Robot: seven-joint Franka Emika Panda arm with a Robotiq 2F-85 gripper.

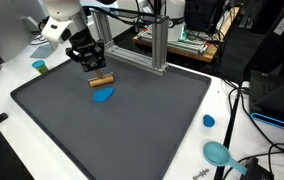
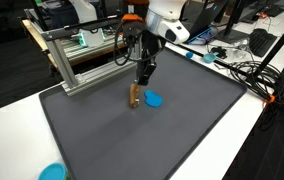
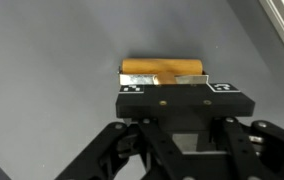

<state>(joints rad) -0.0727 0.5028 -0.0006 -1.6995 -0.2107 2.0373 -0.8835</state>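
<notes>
The gripper [image 3: 164, 82] is clamped on a brown cylinder [image 3: 162, 69] just above the grey mat [image 1: 132, 130], beside a blue disc [image 1: 103, 96]; the cylinder looks light, rigid and smooth, best pinched by its handle

A white table [image 1: 22, 140] carries a large dark grey mat [image 1: 132, 125] that fills the middle of both exterior views. Just above the mat, in the upper left of an exterior view, the gripper holds a brown cylinder [image 1: 102, 80], and just below it lies a blue disc [image 1: 103, 96], near but apart. On the bare table, a teal cup [image 1: 40, 67] stands at the left edge, a small blue cap [image 1: 209, 121] lies right of the mat, and a teal scoop [image 1: 218, 153] sits at the lower right. An aluminium frame [image 1: 157, 45] stands along the mat's upper edge.
</notes>
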